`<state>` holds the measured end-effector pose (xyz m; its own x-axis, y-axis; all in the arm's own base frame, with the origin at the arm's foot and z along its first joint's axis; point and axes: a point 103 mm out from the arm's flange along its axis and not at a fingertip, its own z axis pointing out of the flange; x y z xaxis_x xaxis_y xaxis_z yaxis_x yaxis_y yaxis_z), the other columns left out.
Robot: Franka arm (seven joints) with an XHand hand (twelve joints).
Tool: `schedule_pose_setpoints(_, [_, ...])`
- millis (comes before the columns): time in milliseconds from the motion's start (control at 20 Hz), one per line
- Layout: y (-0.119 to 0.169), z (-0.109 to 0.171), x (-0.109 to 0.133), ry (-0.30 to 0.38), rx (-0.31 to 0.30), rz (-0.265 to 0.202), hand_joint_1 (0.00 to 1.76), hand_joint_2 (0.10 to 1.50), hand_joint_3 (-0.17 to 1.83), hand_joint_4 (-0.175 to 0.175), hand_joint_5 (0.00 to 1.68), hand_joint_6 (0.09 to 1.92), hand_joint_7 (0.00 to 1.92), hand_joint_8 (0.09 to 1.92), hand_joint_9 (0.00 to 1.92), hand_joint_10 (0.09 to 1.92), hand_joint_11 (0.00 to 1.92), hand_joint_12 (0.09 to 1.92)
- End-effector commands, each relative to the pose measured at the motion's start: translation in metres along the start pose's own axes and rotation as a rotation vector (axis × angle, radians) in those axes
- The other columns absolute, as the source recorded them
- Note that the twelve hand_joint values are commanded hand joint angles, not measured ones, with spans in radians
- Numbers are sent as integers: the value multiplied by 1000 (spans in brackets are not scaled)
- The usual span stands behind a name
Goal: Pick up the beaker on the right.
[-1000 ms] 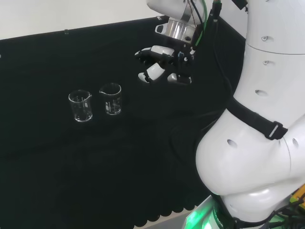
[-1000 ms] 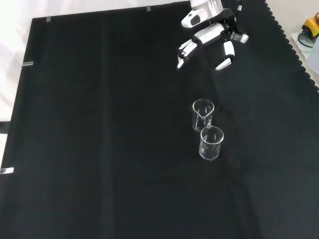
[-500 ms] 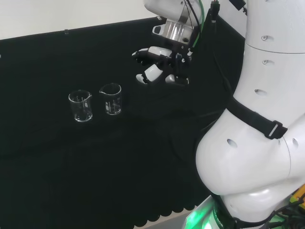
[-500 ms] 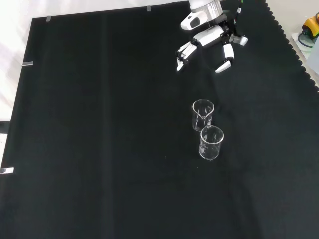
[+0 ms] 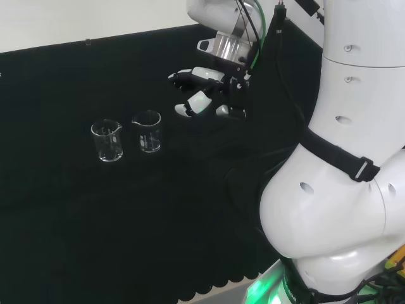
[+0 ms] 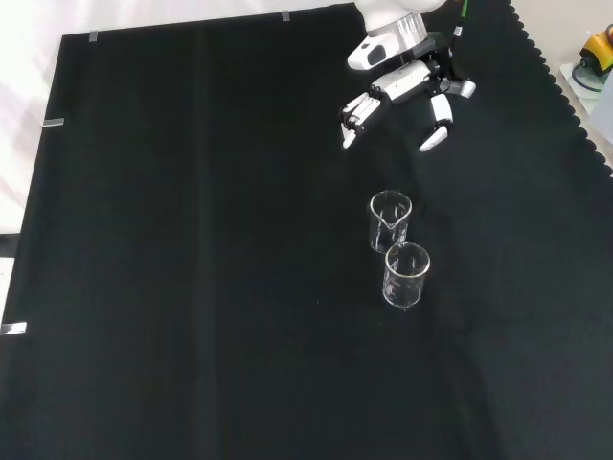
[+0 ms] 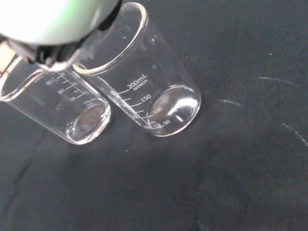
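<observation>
Black cloth (image 6: 192, 287) covers the whole bench. Over its far right part in the front view hangs the black and white hand (image 6: 402, 81), fingers spread and relaxed, holding nothing. Two clear glass beakers stand upright just beside each other (both look empty): in the head view, the right-hand beaker (image 5: 147, 132) is nearer the hand, and the left-hand beaker (image 5: 107, 140) is beyond it.

A second clear glass beaker (image 5: 106, 140) is standing upright on the black cloth (image 5: 76, 215), empty as far as the wrist view (image 7: 62, 113) is showing; in the front view (image 6: 406, 274) it is sitting toward 4 o'clock from centre.
</observation>
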<state>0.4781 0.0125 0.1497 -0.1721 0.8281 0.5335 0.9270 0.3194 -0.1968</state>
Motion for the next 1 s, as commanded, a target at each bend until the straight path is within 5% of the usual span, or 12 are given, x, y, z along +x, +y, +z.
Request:
schedule_pose_setpoints(50, [3,8,-1,40,-4,-28,797,307,1118,-65,286,87,192,642,306,658,0,1199])
schedule_pose_setpoints(1000, [7,34,-8,169,25,-89,775,311,1064,-64,278,87,203,639,316,651,0,1206])
